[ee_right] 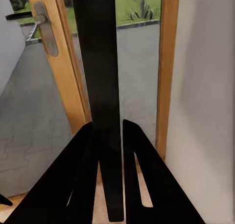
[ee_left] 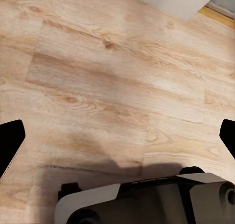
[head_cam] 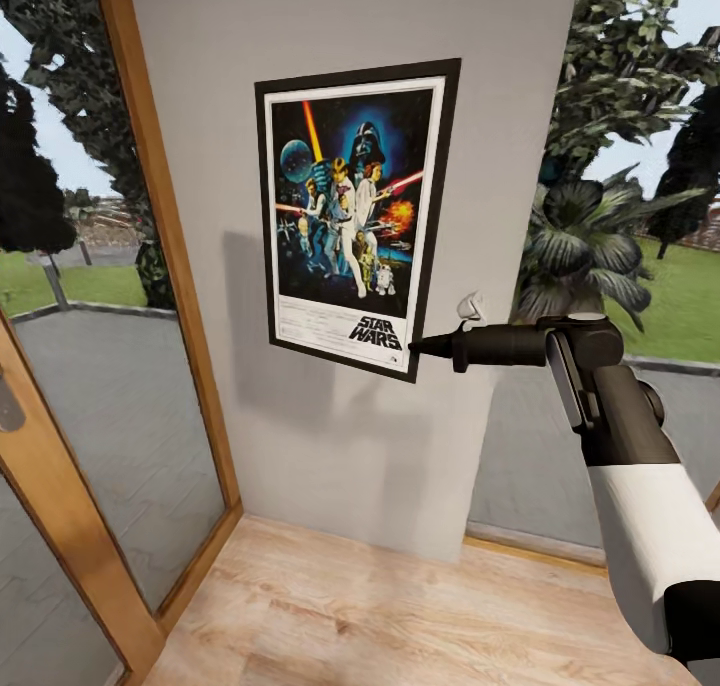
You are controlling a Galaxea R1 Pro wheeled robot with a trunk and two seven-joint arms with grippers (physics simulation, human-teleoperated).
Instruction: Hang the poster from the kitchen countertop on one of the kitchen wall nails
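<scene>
grey wall (head_cam: 340, 436) — poster (head_cam: 352, 216) against it

my right gripper (ee_right: 111, 150) had its jaws clamped on the poster (ee_right: 100, 62) edge-on, beside the wooden door frame (ee_right: 66, 72).

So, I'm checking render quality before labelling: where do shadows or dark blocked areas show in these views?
Head view: the poster casts a soft shadow leftward on the grey wall. Left wrist view: a dim shadow lies on the wood floor near the camera. Right wrist view: the poster's edge is a flat black band between the right gripper fingers.

One poster (head_cam: 352, 219), one claw (head_cam: 415, 346), one door handle (ee_right: 45, 28).
</scene>
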